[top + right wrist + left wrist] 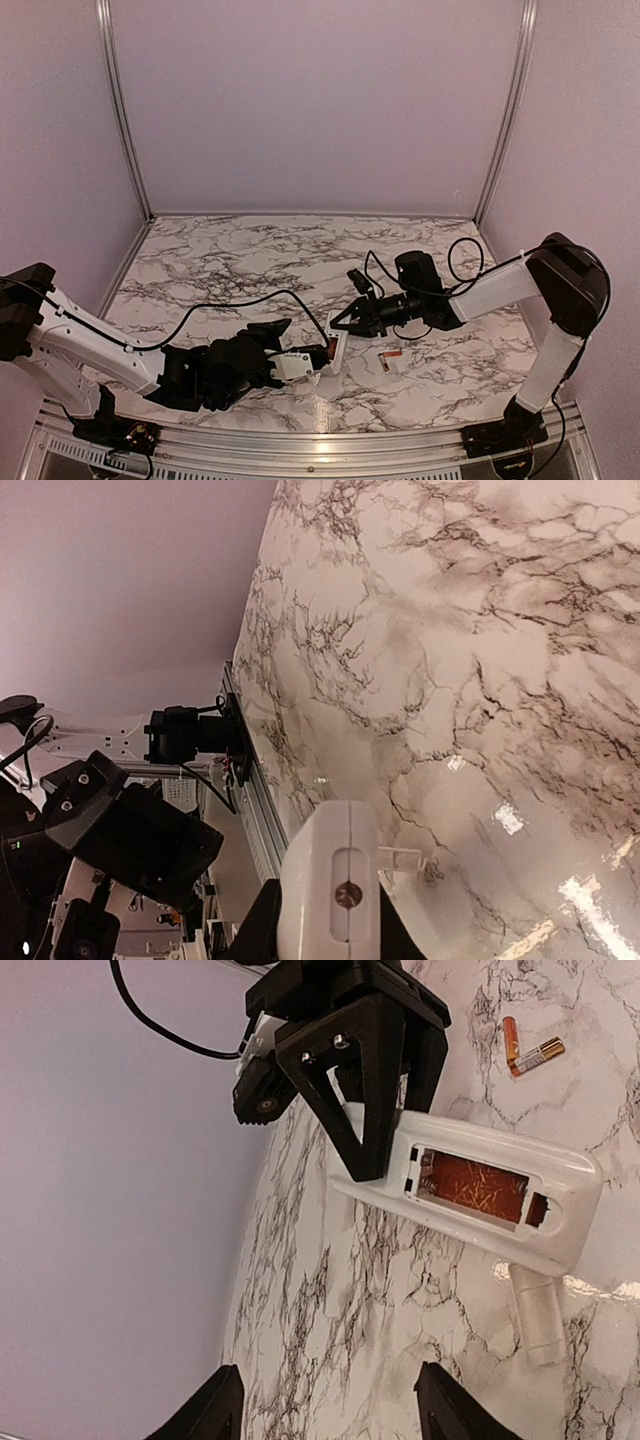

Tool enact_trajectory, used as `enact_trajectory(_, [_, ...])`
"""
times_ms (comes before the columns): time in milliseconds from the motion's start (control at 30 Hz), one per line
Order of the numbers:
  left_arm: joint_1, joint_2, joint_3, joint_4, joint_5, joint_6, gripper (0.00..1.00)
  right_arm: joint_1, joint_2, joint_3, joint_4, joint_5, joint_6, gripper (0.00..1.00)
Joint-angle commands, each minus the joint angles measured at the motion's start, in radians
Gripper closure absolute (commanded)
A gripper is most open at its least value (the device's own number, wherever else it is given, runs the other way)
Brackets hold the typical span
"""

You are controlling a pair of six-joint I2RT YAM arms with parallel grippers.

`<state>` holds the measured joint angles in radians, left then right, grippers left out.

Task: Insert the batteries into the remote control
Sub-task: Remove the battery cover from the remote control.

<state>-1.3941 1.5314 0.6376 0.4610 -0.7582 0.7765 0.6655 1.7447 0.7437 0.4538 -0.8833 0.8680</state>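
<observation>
Two dark fingertips (215, 1410) of the left gripper (330, 1405) frame the bottom of the left wrist view, spread wide with nothing between them. Beyond them, the right gripper (390, 1135) clamps one end of the remote control (565, 1210), whose open battery recess (470, 1188) faces this camera. Both batteries (527, 1048) lie together on the marble table (330, 1290) behind it. In the right wrist view, the white handset's end sits pinched between the fingers. From above, the remote is mid-table between the grippers, with the batteries just to its right.
</observation>
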Motion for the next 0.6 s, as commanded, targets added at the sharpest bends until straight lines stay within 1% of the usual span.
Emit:
enact_trajectory(0, [0.015,0.025,-0.015,-0.044,-0.025,-0.049,0.37,-0.049,-0.002,-0.007,0.003,-0.009,0.000,1.00])
enact_trajectory(100, [0.028,0.029,-0.010,-0.045,-0.022,-0.077,0.36,-0.075,-0.017,-0.005,-0.005,-0.007,-0.012,1.00])
enact_trajectory(200, [0.048,0.006,-0.002,-0.050,0.005,-0.148,0.35,-0.102,-0.051,-0.009,-0.032,-0.002,-0.044,1.00])
enact_trajectory(300, [0.070,-0.025,0.020,-0.086,0.073,-0.266,0.33,-0.143,-0.106,-0.029,-0.062,0.003,-0.076,1.00])
enact_trajectory(433, [0.105,-0.049,0.085,-0.152,0.191,-0.417,0.32,-0.203,-0.195,-0.060,-0.114,0.005,-0.132,1.00])
enact_trajectory(567, [0.130,-0.021,0.182,-0.211,0.314,-0.570,0.32,-0.280,-0.282,-0.079,-0.219,0.030,-0.220,1.00])
